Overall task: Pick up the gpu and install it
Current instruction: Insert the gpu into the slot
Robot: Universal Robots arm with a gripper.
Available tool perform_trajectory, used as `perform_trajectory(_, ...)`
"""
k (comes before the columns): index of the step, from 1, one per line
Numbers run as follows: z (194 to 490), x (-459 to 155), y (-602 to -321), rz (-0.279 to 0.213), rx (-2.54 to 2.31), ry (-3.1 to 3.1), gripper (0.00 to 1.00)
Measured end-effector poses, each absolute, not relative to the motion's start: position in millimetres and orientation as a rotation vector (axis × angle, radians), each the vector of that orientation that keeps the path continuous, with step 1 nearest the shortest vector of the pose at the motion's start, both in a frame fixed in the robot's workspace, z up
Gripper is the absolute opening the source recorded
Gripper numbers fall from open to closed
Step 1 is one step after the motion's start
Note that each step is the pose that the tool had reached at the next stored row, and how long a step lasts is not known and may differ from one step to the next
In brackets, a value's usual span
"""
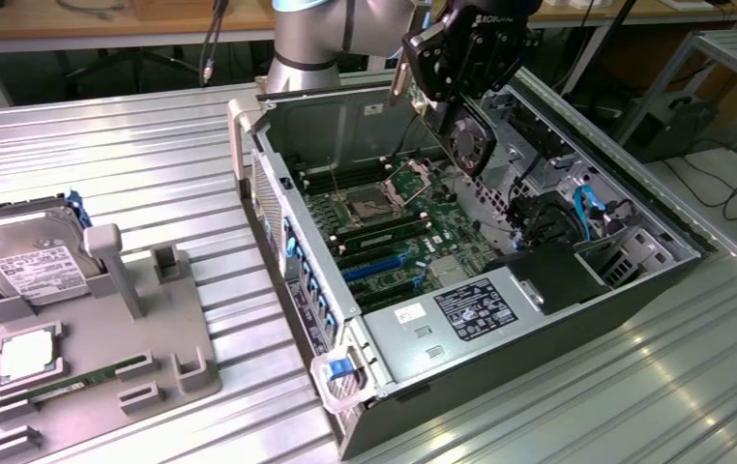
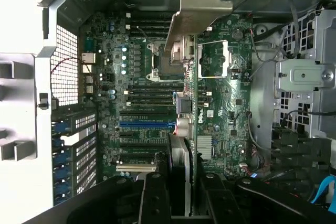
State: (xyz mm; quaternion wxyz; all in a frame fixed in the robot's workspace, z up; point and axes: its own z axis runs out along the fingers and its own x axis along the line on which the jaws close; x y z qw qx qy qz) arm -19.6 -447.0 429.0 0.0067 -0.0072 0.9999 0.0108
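Note:
My gripper (image 1: 469,60) hangs over the open computer case (image 1: 294,261) and is shut on the gpu (image 1: 461,130), a dark card with a round fan and a silver bracket (image 1: 401,82) at one end. The card is held on edge in the air, above the motherboard (image 1: 401,227) near its far end. In the wrist view the gpu (image 2: 193,124) appears edge-on between the two black fingers (image 2: 155,198), with its bracket (image 2: 197,9) at the far end. It runs across the CPU socket (image 2: 212,64), to the side of the blue expansion slot (image 2: 144,125).
A grey parts tray (image 1: 149,338) on the exterior view's left holds a hard drive (image 1: 27,261), a CPU (image 1: 27,353) and a green RAM stick (image 1: 72,387). Inside the case a drive cage (image 1: 627,256), blue cable (image 1: 585,208) and black power supply (image 1: 556,275) crowd the right side.

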Motion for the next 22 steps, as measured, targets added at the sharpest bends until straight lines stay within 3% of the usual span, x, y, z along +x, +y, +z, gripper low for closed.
perform_trajectory(22,429.0,-19.6,-447.3,0.037,-0.319,3.114,0.28)
